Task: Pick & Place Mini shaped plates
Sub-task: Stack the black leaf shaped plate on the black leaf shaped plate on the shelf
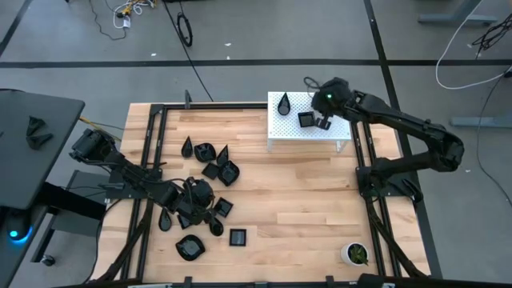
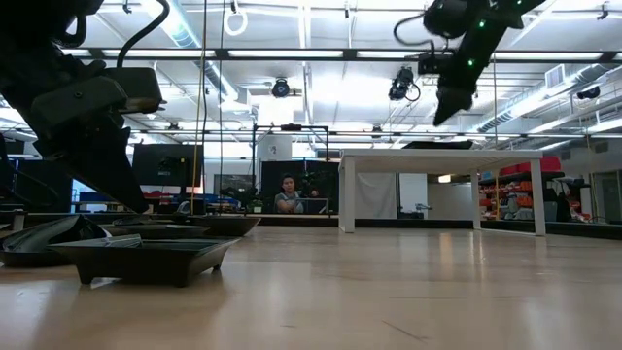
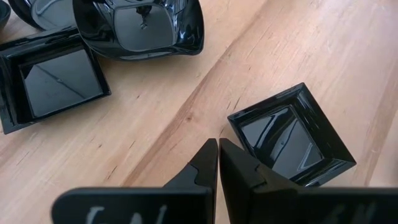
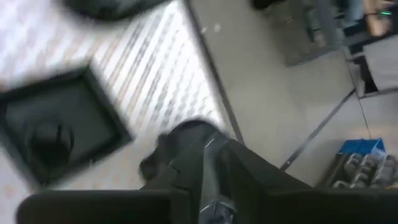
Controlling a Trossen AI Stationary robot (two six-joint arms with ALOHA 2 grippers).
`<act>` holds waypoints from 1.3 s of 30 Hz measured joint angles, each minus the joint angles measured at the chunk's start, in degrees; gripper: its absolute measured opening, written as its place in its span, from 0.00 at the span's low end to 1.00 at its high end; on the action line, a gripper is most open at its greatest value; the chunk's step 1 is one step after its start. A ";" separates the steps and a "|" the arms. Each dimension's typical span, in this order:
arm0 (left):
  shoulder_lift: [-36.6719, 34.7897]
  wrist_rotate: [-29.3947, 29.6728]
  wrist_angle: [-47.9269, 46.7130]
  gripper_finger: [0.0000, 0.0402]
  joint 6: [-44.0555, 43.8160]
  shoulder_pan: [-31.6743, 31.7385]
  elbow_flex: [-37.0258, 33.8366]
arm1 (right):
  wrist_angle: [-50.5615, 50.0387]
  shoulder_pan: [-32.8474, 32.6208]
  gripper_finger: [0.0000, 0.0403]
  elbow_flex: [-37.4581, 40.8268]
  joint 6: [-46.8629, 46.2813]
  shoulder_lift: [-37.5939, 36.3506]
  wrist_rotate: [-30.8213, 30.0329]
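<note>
left gripper [image 3: 217,152] low among mini shaped plates [image 1: 210,170], fingers pressed together | right gripper [image 1: 323,122] above white stand [image 1: 302,134], finger spread unclear

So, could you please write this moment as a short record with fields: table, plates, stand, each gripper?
table: light wooden top
loose plates: glossy black dishes clustered on the left side
stand: small white perforated shelf, far side
on stand: black teardrop dish and black square dish
left gripper: shut, empty, low beside a black square plate
right gripper: above the stand, by the square dish
extra: white pot with plant
</note>
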State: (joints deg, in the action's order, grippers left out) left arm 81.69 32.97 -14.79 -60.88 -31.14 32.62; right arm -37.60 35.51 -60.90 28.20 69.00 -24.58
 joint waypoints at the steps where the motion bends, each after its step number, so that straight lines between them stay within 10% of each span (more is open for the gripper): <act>1: 0.00 0.00 0.00 0.05 0.00 0.00 0.00 | 0.76 0.00 0.15 0.00 -1.87 -0.79 -0.05; 18: 0.00 0.55 0.02 0.05 0.00 -0.02 0.00 | -15.30 10.93 0.01 -0.02 -28.47 -1.21 5.88; 39: 0.00 0.85 0.07 0.05 0.02 0.00 0.00 | -3.97 11.46 0.01 -0.02 -28.41 3.97 6.61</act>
State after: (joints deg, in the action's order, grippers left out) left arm 81.69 33.82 -14.72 -60.86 -31.14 32.62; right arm -41.57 46.97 -60.93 -0.21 72.97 -17.97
